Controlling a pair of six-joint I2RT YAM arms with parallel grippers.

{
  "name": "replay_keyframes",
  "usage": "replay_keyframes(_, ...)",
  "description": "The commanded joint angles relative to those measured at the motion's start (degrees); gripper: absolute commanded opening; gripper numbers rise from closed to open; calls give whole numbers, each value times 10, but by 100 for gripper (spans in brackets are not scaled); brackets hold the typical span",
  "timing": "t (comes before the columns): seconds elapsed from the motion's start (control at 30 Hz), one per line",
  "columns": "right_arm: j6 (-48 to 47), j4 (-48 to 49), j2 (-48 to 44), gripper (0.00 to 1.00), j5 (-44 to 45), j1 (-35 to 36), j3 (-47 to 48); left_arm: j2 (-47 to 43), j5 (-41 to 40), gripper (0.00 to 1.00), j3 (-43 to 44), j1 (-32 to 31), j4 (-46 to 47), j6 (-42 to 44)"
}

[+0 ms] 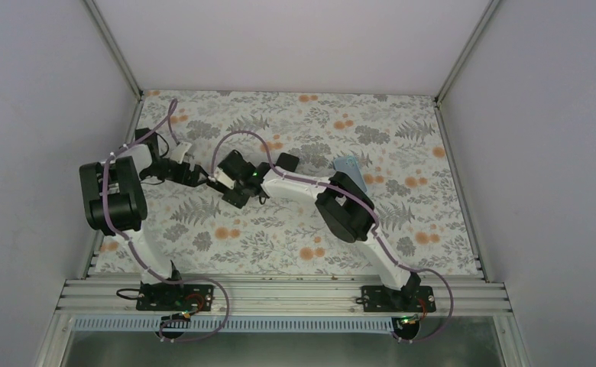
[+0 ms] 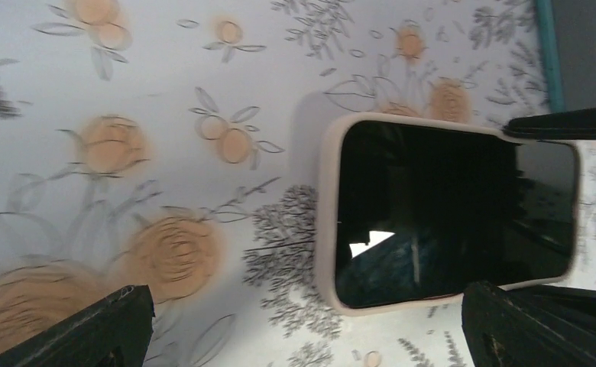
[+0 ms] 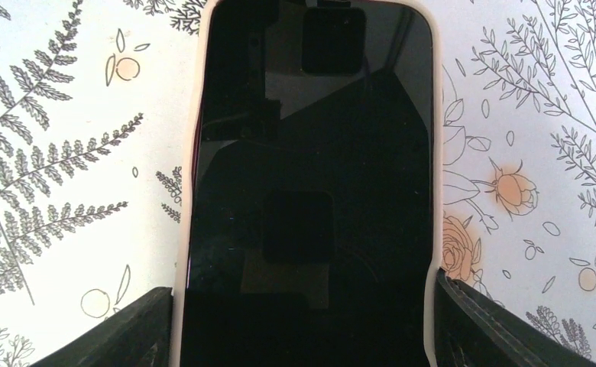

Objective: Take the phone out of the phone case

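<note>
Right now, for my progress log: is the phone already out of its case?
No: in the right wrist view the phone sits inside the beige case, its rim wrapping the dark screen's edges.

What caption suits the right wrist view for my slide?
Right claw clasping the cased phone by its long edges on a floral table.

a table (image 1: 280, 237) covered in pale cloth (image 1: 402, 122) printed with grey ferns and orange blossoms sits between plain white walls (image 1: 35, 76), aluminium rails (image 1: 280, 294) along its near edge.
</note>
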Motion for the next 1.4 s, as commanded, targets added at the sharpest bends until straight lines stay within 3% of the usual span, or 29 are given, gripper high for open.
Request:
replay_keyframes(0.0,-15,7,-33,70,22,-1,28,36,100,100,13,4,-27,3)
replay_keyframes(0.6,-10,-10,-71,69,-3,11,41,132,197,100,39,-3,-47,36)
replay_keyframes(0.77,-10,-7,-69,70,-8,14,47,140,219,94,48,-14,-71,53)
replay_keyframes(1.0,-15,0,-66,70,2,15,50,151,243,48,69,-24,-154,117)
replay_keyframes(1.23,-22,7,-75,70,5,15,31,162,294,21,94,-24,-235,187)
replay_keyframes(1.37,-29,20,-86,70,12,15,13,186,318,12,120,-25,-310,251)
